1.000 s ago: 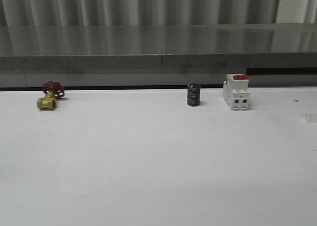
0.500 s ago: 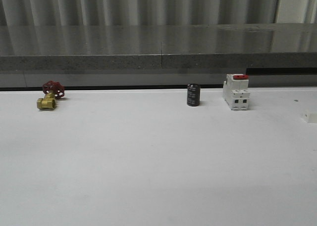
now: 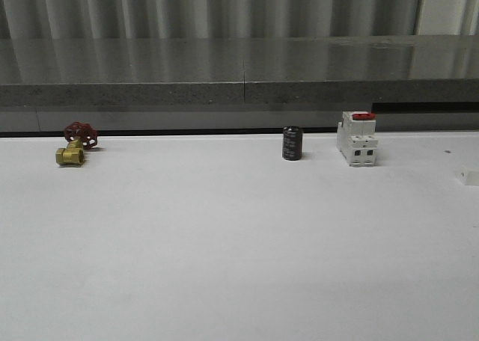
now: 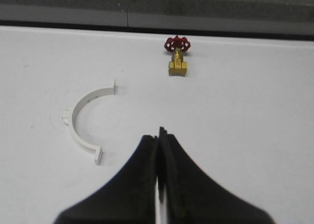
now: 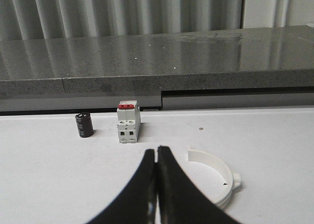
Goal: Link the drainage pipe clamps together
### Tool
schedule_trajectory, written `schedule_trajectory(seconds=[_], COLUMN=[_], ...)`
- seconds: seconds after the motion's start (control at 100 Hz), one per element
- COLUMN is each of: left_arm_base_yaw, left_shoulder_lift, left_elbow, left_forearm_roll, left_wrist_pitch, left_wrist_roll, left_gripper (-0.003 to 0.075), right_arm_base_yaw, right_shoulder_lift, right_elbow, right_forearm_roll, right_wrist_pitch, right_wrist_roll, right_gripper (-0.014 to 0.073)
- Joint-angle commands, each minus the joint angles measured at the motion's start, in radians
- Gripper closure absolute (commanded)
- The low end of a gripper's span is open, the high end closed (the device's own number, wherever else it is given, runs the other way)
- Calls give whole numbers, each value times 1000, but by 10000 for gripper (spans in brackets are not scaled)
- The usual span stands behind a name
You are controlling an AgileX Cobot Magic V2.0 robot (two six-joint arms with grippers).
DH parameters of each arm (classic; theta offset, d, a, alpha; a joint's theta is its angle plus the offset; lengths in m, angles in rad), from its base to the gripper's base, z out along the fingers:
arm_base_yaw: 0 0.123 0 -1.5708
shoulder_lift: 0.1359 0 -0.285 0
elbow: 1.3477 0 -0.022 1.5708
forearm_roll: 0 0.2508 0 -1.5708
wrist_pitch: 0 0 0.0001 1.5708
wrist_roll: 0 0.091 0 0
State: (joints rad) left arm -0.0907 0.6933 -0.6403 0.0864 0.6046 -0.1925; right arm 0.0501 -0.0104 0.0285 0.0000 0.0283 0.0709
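Note:
One drainage pipe clamp (image 4: 74, 125), a white half-ring with small tabs, lies flat on the white table (image 4: 255, 111) in the left wrist view. My left gripper (image 4: 158, 135) is shut with nothing in it, a short way beside the clamp's near end. In the right wrist view the other white clamp (image 5: 217, 161) lies on the table just beside my right gripper (image 5: 157, 153). That gripper is also shut and holds nothing. Neither gripper touches a clamp.
A brass valve with a red handwheel (image 3: 75, 143) (image 4: 177, 54) sits at the table's back left. A black cylinder (image 3: 292, 143) (image 5: 84, 125) and a white switch with a red top (image 3: 357, 139) (image 5: 128, 122) stand at the back right. A small white block (image 3: 470, 178) is at the right edge. A grey ledge (image 3: 239, 87) runs behind.

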Motion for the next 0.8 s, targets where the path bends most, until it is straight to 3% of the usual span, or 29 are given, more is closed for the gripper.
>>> schedule_trajectory(seconds=[0.0,0.11,0.18,0.35,0.42,0.58,0.79], left_arm_base_yaw=[2,2,2,2,2,2,59], left_shoulder_lift=[45,82,98,106,106,120,327], left_elbow=[-36,-36,-36,-36,-36,-46,-212], left_forearm_roll=[-9,-9,-9,-9,-11,-13,-13], left_wrist_pitch=[-55,-38,-28,-22,-27,-46,84], left_wrist_roll=[-1,1,1,1,1,-6,-11], left_gripper=[741,721,640,271,179,166,165], right_arm_base_yaw=[-8,-8,-8,-8,-8,-8,-8], right_shoulder_lift=[-19,-19,-19,-19,-19,-19,-19], right_elbow=[-20,-20,-20,-20,-20,-20,-20], right_forearm_roll=[0,0,0,0,0,0,0], right_wrist_pitch=[-82,-82,-82,-82,-82,-82,-82], right_wrist_roll=[-2,-2,-2,-2,-2,-2,-2], right_gripper=[659,659,659,659,659,659,659])
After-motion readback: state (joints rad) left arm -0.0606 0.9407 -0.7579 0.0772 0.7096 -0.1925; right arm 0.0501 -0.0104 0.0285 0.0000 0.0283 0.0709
